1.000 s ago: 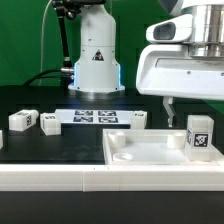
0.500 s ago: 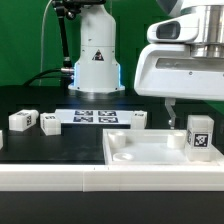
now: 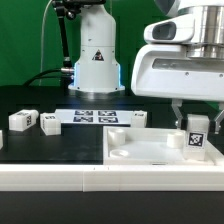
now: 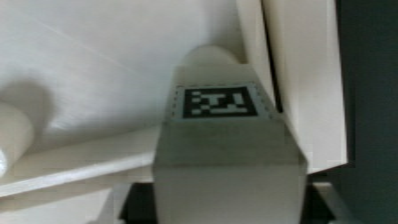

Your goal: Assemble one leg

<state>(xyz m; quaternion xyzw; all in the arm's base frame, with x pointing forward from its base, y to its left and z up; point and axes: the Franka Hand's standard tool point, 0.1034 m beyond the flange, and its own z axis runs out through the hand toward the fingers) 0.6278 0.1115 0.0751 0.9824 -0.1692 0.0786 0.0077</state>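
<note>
Black tabletop, with the gripper (image 3: 190, 118) clamped on one upright leg (image 3: 196, 132) over the white tray's (image 3: 130, 160) three-o'clock corner; seating apparently unfinished.

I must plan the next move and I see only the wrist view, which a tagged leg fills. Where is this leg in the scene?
Observer: The leg is at the right end, in the exterior view, of the white tray-like piece, between the fingers.
Operator: Is another leg close to it?
Observer: Yes, a loose leg lies on the black table just behind the tray-like piece.
Operator: Are there more?
Observer: Two more legs lie at the exterior view's left, beside the marker board.
</note>
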